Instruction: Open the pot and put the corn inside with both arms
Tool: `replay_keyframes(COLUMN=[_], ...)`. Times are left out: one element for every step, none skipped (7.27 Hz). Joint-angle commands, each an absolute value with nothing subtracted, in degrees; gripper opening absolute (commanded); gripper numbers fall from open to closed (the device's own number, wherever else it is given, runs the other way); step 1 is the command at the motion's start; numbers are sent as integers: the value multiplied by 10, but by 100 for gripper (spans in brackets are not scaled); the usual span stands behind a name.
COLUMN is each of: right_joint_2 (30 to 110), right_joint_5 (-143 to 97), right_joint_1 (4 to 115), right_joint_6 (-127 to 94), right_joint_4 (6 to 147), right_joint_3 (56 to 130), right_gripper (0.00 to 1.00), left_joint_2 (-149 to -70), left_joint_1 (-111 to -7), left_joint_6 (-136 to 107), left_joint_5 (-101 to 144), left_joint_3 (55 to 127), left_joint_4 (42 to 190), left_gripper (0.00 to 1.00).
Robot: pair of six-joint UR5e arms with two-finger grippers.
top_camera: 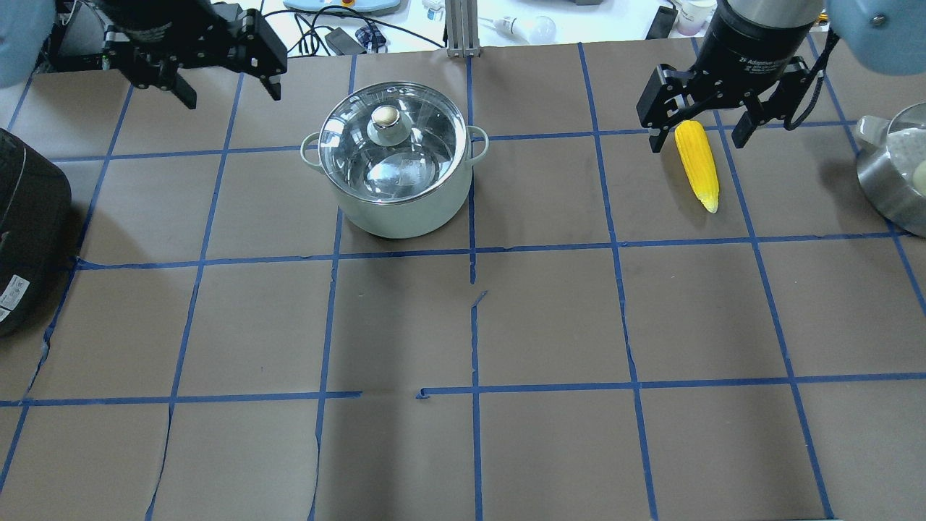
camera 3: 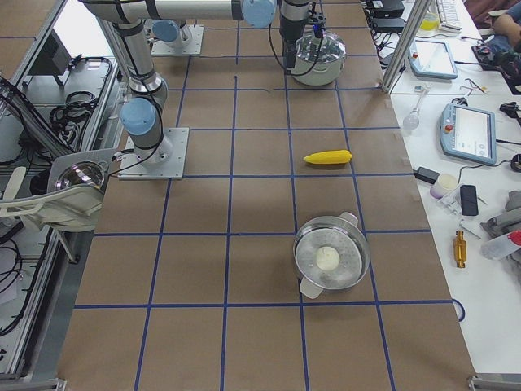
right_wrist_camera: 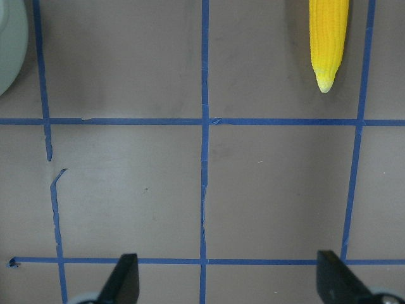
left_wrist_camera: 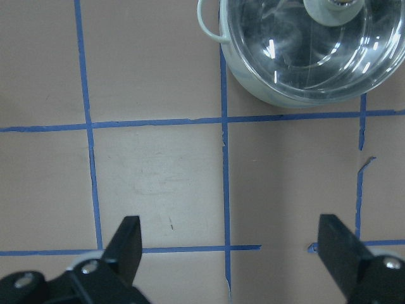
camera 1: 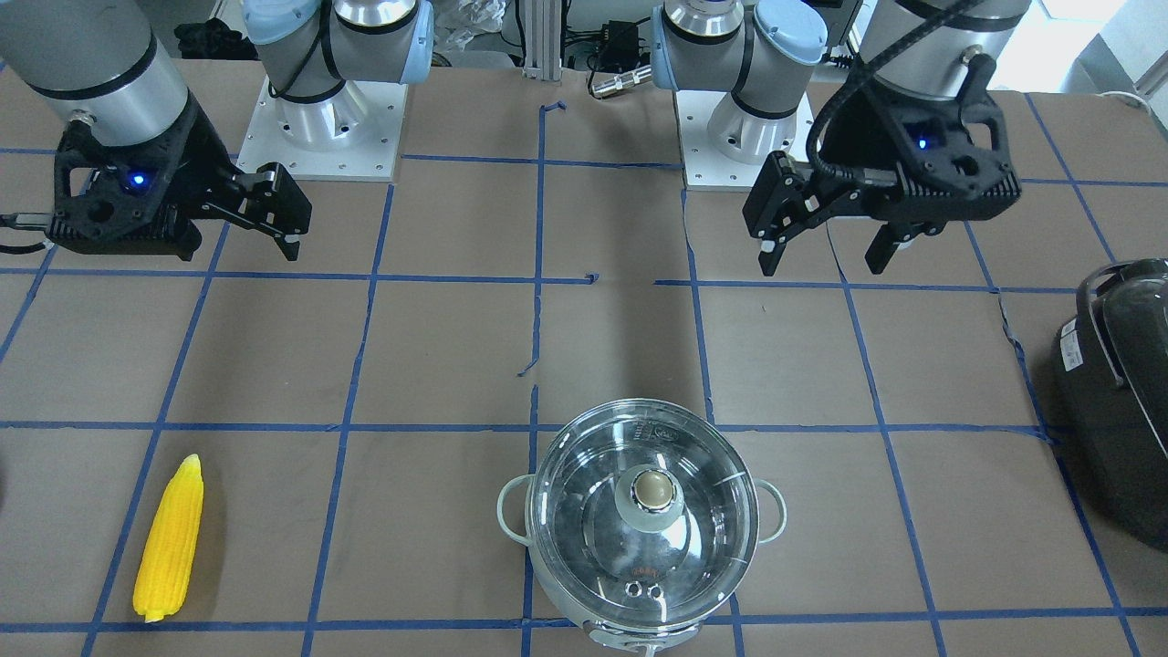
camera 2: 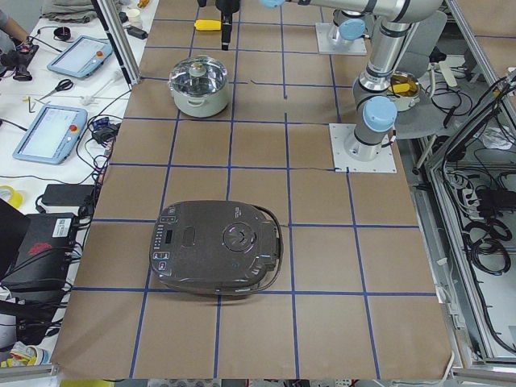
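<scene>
The stainless-steel pot (camera 1: 584,584) stands on the brown table with its glass lid (top_camera: 427,155) on; the brass knob (camera 1: 653,490) is on top. It also shows in the left wrist view (left_wrist_camera: 310,69). The yellow corn (camera 1: 171,540) lies flat on the table, apart from the pot; it also shows in the overhead view (top_camera: 700,170) and the right wrist view (right_wrist_camera: 328,38). My left gripper (top_camera: 231,94) is open and empty, raised beside the pot on its robot side. My right gripper (top_camera: 698,141) is open and empty, raised above the table short of the corn.
A black rounded appliance (top_camera: 25,231) sits at the table's left end. A second steel pot (top_camera: 893,174) with a white item inside stands at the right end, beyond the corn. Blue tape lines grid the table.
</scene>
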State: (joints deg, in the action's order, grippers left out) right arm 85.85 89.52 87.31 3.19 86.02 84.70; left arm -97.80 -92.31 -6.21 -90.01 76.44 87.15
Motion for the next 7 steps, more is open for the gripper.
replay_keyframes(right_joint_2=[860,856,854,855,850,826,799], right_joint_5=[891,890,889,889,891,890,889], right_joint_1=[853,842,828,823,821,810,801], right_joint_6=[33,34,34,33,31,34,40], right_joint_4=[860,870,869,871,874,909,952], right_joint_3=[848,849,850,850,851,851,852], right_gripper=[100,100,100,100,100,100,100], left_joint_2=[-1074,-1109,-1135,-1159,-1171,-1182,-1193], left_joint_1=[-965,-975,-988,-991,-994,-994,-994], left_joint_6=[-112,-135,-138,-140,-138,-135,-134], left_joint_5=[-905,-903,-905,-905,-905,-905,-904], left_joint_3=[723,723,723,723,722,722,722], left_joint_4=[812,767,746,731,713,709,690], left_gripper=[98,97,97,98,98,97,97])
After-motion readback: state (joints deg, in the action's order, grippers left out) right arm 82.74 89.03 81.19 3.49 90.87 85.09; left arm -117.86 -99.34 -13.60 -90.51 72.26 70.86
